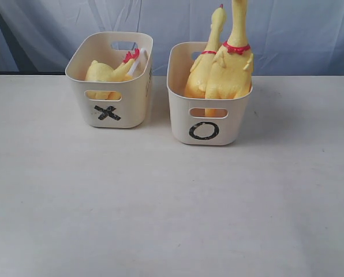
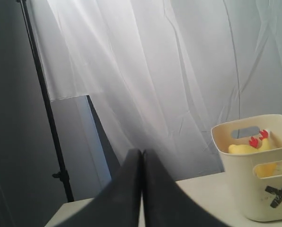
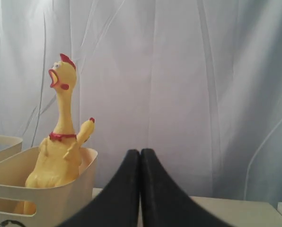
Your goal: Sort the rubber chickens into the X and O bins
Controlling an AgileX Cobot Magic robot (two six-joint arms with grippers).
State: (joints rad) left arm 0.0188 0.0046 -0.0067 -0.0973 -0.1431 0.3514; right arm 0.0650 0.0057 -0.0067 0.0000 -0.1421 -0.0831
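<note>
Left gripper [image 2: 141, 153] and right gripper [image 3: 140, 152] both pressed closed and empty; small chicken [image 1: 107, 71] lies in X bin [image 1: 79, 107], two tall chickens [image 1: 230, 72] stand in O bin [image 1: 236, 128]; judged light, soft and squashy, best gripped at the plump body, not the thin neck.

Before me a pale table [image 1: 160, 219] lies matte and faintly scuffed; behind it I see a creased white curtain [image 1: 299, 34]; a thin black stand pole [image 2: 43, 94] rises beside the cloth.
</note>
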